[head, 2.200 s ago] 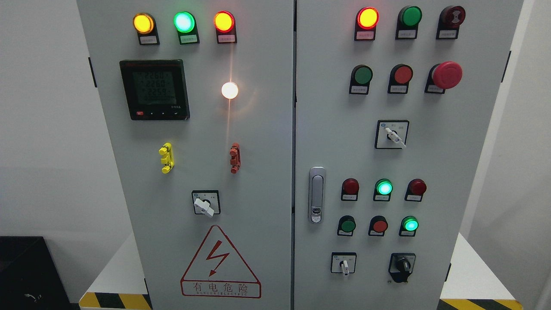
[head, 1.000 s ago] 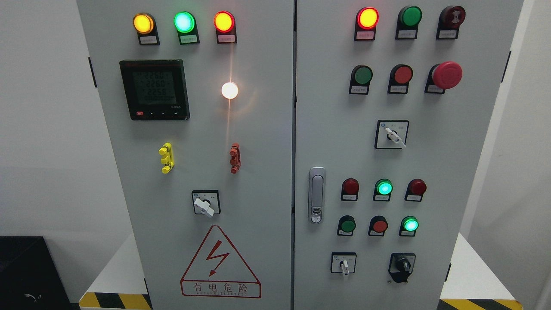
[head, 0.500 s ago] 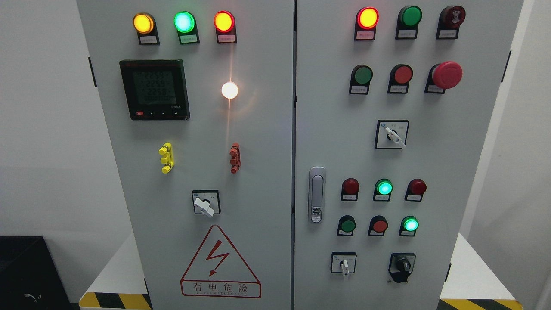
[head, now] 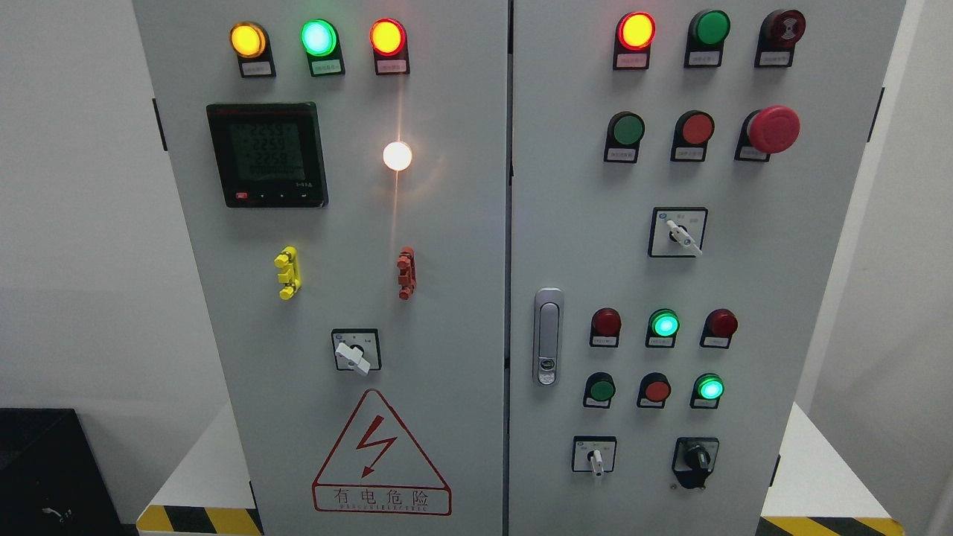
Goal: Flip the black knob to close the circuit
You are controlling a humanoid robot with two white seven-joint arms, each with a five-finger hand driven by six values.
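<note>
Grey steel control cabinet [head: 447, 246], right door, bottom right corner: small black plastic rotary knob [head: 696, 456] on its black square plate, beside a white-handled selector switch [head: 595, 455]. Probably rigid, light and smooth, turning against a spring detent; best pinched across its raised ridge. Neither hand is in view, so neither's state can be told.

Lit lamps [head: 318, 37], red mushroom button [head: 773, 129]

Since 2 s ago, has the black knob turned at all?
No. The black knob sits at the same angle in its plate, in the same spot right of the white selector. No hand in view.
</note>
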